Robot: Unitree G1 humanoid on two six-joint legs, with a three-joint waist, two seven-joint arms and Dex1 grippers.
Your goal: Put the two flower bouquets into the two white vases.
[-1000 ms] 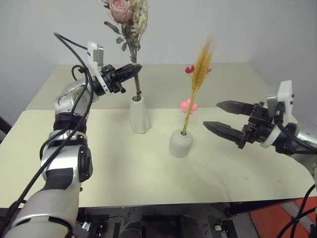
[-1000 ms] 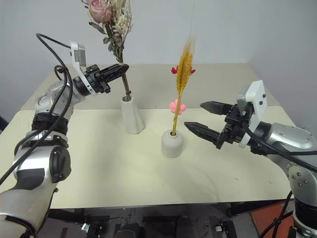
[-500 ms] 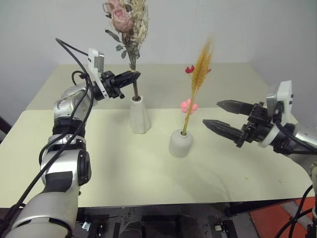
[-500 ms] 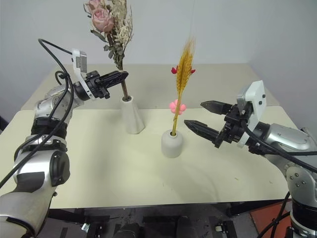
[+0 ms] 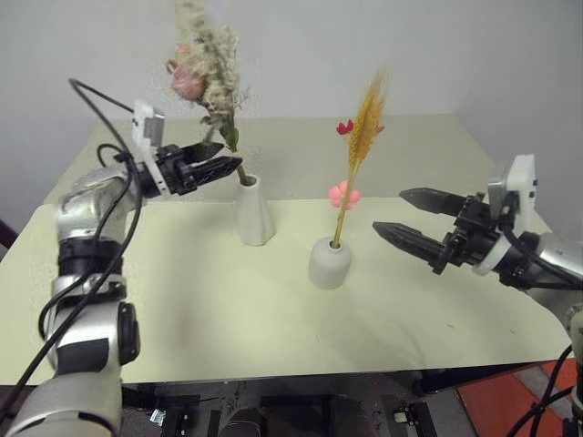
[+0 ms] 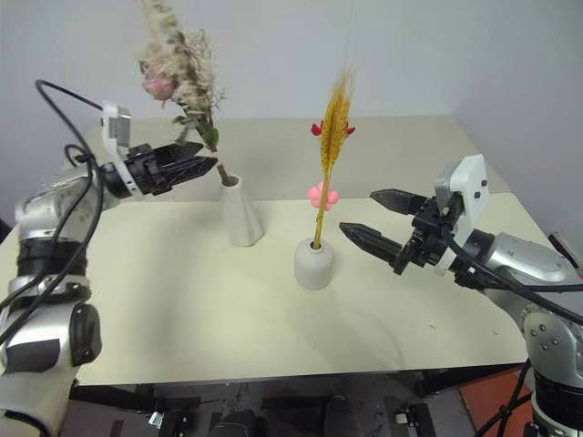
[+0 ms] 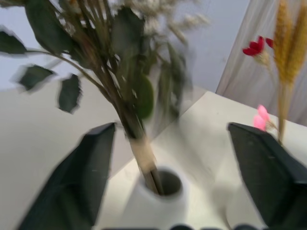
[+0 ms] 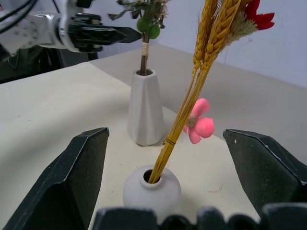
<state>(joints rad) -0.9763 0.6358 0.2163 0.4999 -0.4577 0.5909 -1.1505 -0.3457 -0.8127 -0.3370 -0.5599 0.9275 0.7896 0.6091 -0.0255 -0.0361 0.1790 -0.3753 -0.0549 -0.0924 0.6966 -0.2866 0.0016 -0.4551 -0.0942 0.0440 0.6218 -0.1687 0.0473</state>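
Left hand [image 5: 217,162] spread wide, empty, beside bushy dried greenish-white bouquet [image 5: 208,77] standing in tall tapered white vase [image 5: 252,211]. Right hand [image 5: 408,217] spread wide, empty, near short rounded white vase [image 5: 329,262] with golden wheat stalks [image 5: 362,146].

No legible text, label, brand mark, number or sign appears in any view.
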